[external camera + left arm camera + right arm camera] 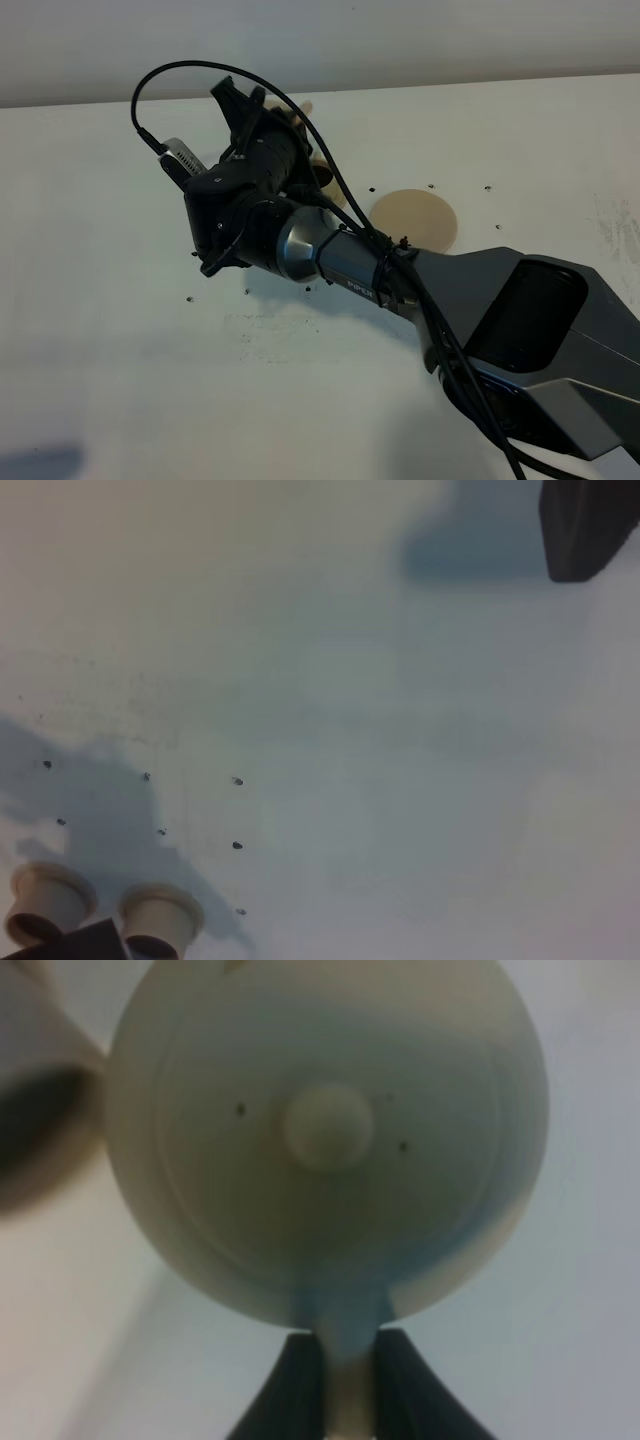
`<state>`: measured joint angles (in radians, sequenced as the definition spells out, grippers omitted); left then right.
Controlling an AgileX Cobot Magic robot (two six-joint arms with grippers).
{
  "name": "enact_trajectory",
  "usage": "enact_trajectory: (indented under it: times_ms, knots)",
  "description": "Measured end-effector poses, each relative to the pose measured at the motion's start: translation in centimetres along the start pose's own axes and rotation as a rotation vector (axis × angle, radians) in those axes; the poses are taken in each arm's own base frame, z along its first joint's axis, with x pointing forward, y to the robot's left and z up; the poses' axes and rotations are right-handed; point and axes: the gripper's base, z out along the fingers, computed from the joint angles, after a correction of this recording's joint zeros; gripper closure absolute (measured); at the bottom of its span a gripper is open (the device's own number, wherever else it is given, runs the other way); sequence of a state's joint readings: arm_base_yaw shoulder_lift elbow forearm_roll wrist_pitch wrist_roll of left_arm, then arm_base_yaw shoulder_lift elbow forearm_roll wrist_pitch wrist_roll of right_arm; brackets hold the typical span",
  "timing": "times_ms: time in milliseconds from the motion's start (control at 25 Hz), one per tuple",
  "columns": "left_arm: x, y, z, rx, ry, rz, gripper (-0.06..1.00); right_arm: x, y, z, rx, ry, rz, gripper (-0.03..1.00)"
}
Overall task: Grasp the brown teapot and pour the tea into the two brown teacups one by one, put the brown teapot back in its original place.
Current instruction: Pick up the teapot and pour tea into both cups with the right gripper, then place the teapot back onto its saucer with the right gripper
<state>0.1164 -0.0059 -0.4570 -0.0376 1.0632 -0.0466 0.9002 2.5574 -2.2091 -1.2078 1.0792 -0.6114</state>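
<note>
Exterior high: mounted above, looking down and forward over the white table (120,380); right arm (400,280) fills mid-frame, round saucer disc (415,220) beyond it.
Left wrist: looks down on bare table from some height; two teacups (160,918) at one frame edge.
Right wrist: very near, blurred; faces straight onto the lid of the teapot (327,1140), handle between the right gripper (350,1380) fingers.
Shared: table in all views; one cup (40,1110) beside the teapot in the right wrist view.

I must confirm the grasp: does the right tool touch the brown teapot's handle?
Touching. The right wrist view shows the right tool closed with both fingers against the brown teapot's handle.
</note>
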Motion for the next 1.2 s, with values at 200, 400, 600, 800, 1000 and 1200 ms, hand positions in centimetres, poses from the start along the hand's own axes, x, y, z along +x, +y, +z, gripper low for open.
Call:
enact_trajectory:
  times_ms: [200, 400, 600, 800, 1000, 1200]
  knots:
    - [0.0, 0.0, 0.0, 0.0, 0.0, 0.0, 0.63, 1.2, -0.8, -1.4, -0.091, -0.079, 0.16, 0.87]
    - [0.0, 0.0, 0.0, 0.0, 0.0, 0.0, 0.63, 3.2, -2.5, -3.6, -0.155, -0.165, 0.339, 0.87]
    - [0.0, 0.0, 0.0, 0.0, 0.0, 0.0, 0.63, 5.7, -4.3, -6.4, -0.265, -0.284, 0.572, 0.87]
    - [0.0, 0.0, 0.0, 0.0, 0.0, 0.0, 0.63, 7.0, -5.1, -9.0, -0.434, -0.422, 0.808, 0.87]
    - [0.0, 0.0, 0.0, 0.0, 0.0, 0.0, 0.63, 7.3, -4.4, -8.6, -0.701, -0.493, 1.006, 0.87]
    - [0.0, 0.0, 0.0, 0.0, 0.0, 0.0, 0.63, 8.2, -3.7, -6.0, -0.815, -0.462, 1.121, 0.87]
